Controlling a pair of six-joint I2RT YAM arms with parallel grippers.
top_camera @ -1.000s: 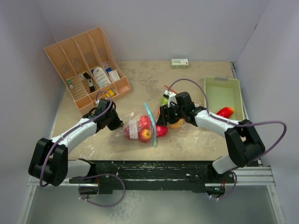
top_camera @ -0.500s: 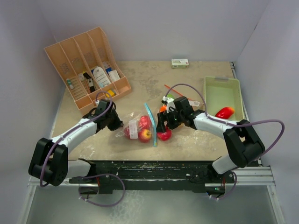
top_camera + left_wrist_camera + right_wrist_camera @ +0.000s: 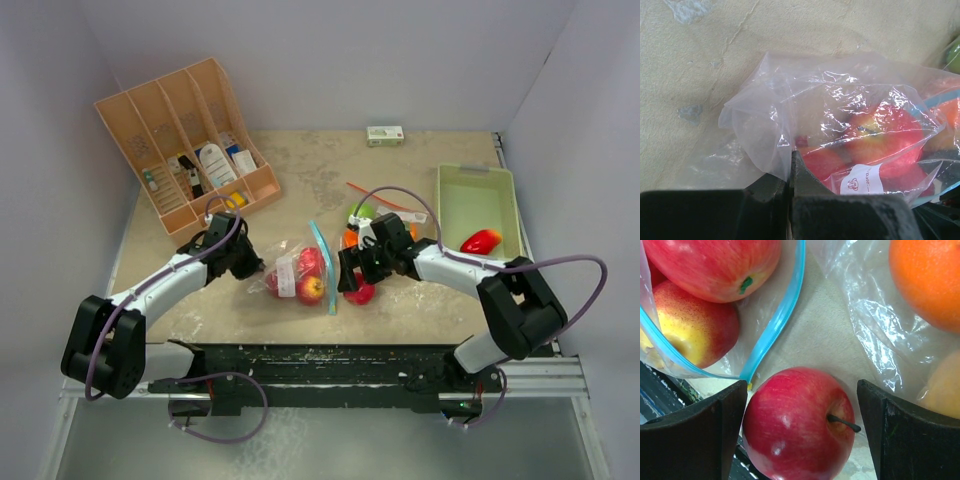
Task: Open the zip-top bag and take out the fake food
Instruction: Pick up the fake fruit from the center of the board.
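The right gripper (image 3: 801,386) reaches low toward the middle of the table (image 3: 825,335). Its fingers are wide apart, one on each side of a red toy apple (image 3: 797,440). The left gripper (image 3: 790,157) is pinched tight on the zip-top bag (image 3: 790,100), with more toy apples (image 3: 880,130) inside.

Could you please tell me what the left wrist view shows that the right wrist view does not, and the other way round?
Only the left wrist view: the left pincer shut on a fold of the zip-top bag, and the bag's white label. Only the right wrist view: a loose red apple lying on the table within the open right pincer, outside the bag. Both: the clear bag, its blue zip strip and the red-and-yellow fruit inside.
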